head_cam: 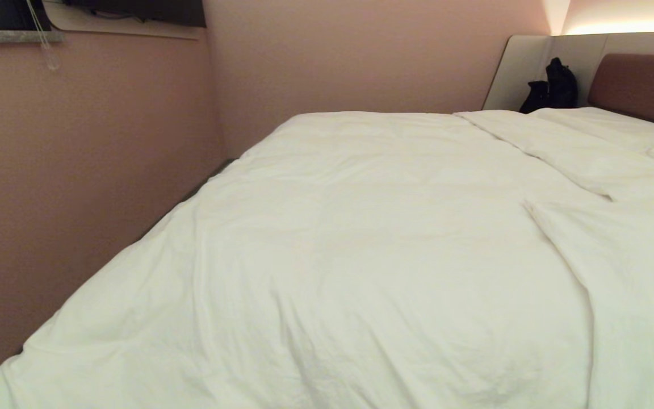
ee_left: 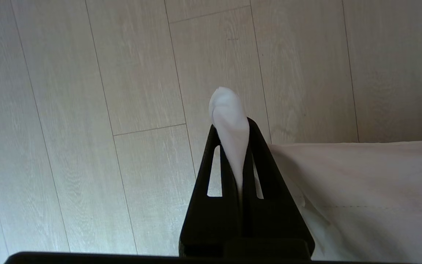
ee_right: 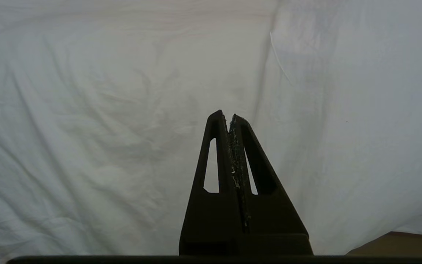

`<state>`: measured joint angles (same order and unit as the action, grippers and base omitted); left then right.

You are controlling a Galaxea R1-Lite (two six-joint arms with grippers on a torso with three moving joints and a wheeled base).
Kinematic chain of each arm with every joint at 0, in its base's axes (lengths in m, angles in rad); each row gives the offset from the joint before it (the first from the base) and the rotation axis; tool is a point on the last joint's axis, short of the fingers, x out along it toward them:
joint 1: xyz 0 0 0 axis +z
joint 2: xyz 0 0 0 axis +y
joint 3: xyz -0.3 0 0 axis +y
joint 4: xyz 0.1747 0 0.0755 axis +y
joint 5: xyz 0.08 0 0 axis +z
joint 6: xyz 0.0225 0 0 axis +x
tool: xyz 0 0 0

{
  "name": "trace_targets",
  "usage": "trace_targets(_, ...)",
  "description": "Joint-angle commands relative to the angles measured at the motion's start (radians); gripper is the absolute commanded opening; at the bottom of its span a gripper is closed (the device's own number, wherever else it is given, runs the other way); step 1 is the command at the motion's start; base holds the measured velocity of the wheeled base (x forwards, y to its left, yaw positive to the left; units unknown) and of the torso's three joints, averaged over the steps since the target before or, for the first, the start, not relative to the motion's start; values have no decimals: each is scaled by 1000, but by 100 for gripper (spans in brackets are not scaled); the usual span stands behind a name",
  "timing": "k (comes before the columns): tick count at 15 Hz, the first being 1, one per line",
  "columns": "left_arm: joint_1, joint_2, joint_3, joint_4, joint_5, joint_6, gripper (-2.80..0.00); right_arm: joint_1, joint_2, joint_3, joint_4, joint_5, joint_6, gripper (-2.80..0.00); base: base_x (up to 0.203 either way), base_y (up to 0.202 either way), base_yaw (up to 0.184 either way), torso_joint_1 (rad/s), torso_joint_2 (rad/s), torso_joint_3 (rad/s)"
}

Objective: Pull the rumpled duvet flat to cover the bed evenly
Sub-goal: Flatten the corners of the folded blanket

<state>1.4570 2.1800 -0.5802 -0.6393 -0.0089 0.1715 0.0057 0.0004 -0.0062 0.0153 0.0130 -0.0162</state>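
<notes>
A: Biggest first: the bed (head_cam: pixel 639 85), filling the head view, brown headboard at far right, pink wall (head_cam: pixel 77 170) close along its left side.

B: Covered by the duvet (head_cam: pixel 361 255), white and puffy, spread over nearly the whole mattress. Soft wrinkles across the middle, a long ridge running toward the headboard on the right, a fold lying over itself near the right edge.

A: Beyond that ridge, pillows (head_cam: pixel 599 128) flat near the headboard. Beside them, in the corner, a black bag (head_cam: pixel 551 88) leaning on the pale surround.

B: No arm in the head view. Down low in the left wrist view: pale wood floor (ee_left: pixel 86 110), with duvet fabric hanging in from one side.

A: Left tool (ee_left: pixel 233 126) clenched on a duvet corner, a white tip of cloth poking out past the fingertips, the rest trailing back toward the bed side.

B: Right tool (ee_right: pixel 229 117) pressed together, grasping nothing, poised over wrinkled white fabric. A brown patch, possibly the base, just showing at one corner of that view.
</notes>
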Motion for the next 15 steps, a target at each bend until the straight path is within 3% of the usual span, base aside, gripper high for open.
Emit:
trace_targets(1, 2, 11, 0, -3, 1, 2, -280, 0, 1, 0, 0, 1, -1, -280, 0, 0, 0, 0, 0, 0)
trace_targets(7, 64, 49, -48, -3, 0, 15, -280, 0, 1, 0, 0, 1, -1, -280, 0, 0, 0, 0, 0, 0)
trace_targets(15, 84, 57, -40, -3, -2, 27, -280, 0, 1, 0, 0, 1, -1, -280, 0, 0, 0, 0, 0, 0)
